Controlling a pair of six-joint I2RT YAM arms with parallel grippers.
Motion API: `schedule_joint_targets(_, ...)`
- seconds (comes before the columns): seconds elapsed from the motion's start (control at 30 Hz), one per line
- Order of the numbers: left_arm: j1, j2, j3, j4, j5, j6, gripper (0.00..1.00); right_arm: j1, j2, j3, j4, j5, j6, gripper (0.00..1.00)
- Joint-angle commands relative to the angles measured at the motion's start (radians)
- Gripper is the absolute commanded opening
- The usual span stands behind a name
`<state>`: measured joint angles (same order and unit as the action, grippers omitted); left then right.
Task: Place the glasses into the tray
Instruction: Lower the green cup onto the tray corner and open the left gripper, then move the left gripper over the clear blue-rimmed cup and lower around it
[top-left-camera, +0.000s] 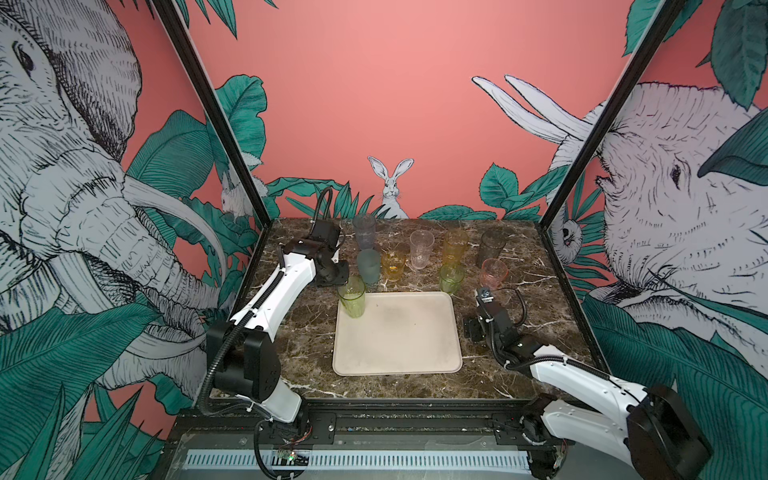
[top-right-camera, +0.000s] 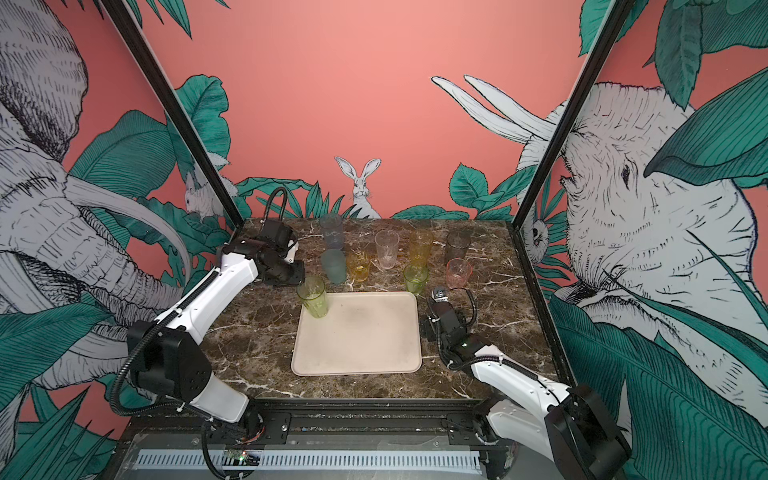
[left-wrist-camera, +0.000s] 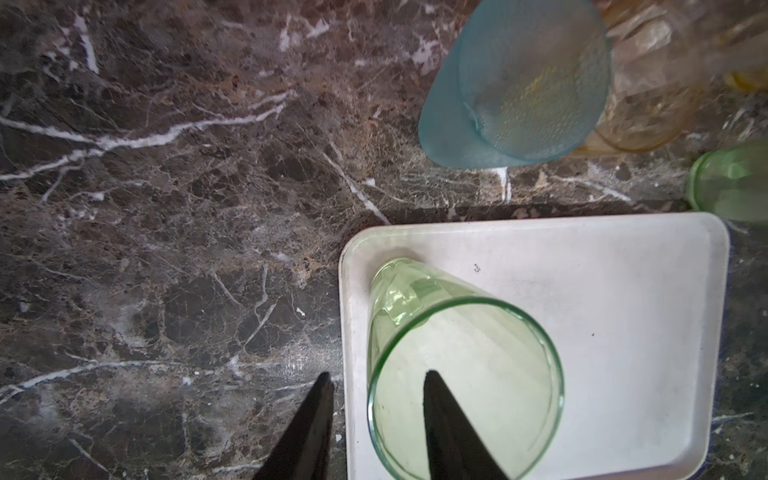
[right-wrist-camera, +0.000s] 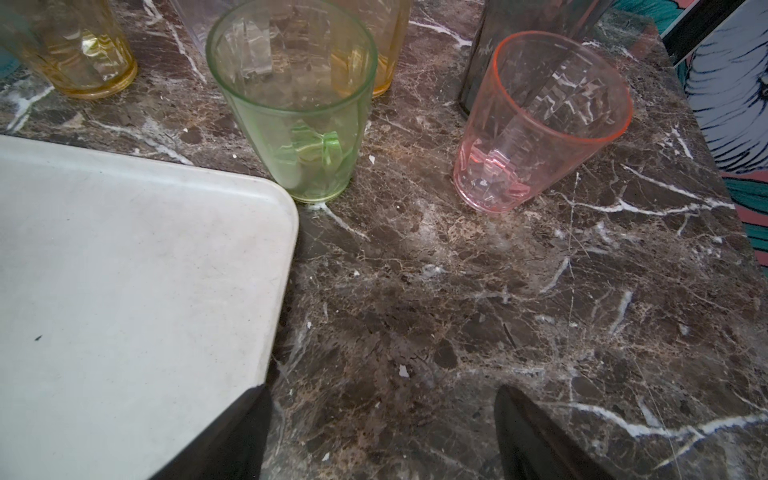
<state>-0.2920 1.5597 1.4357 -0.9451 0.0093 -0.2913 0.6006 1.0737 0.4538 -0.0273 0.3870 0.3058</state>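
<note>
1 tall yellow-green glass (top-left-camera: 352, 298) stands upright in the far left corner of the tray (top-left-camera: 399, 345). Left gripper (left-wrist-camera: 379, 373) released: jaws apart astride its rim, 1 inside, 1 outside. Right gripper (right-wrist-camera: 382, 388) wide open, empty, above the marble table (top-left-camera: 299, 332) beside the tray. 8 other glasses (top-left-camera: 422, 248) stand on the table behind the tray.

Most of the tray (top-left-camera: 399, 332) lies bare (only a tall green glass (top-left-camera: 352, 297) blocks its far-left corner); the other glasses (top-left-camera: 422, 249) crowd the desk (top-left-camera: 303, 332) behind it.
</note>
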Motion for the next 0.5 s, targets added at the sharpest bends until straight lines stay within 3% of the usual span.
schedule_joint_targets(0.0, -0.004, -0.056, 0.076, -0.043, -0.034, 0.004, 0.41, -0.005, -0.026, 0.008, 0.012, 0.021, -0.007, 0.86)
schedule_joint_targets(0.47, -0.003, 0.016, 0.304, 0.01, -0.061, -0.058, 0.5, -0.005, -0.065, -0.013, 0.021, 0.026, -0.006, 0.86)
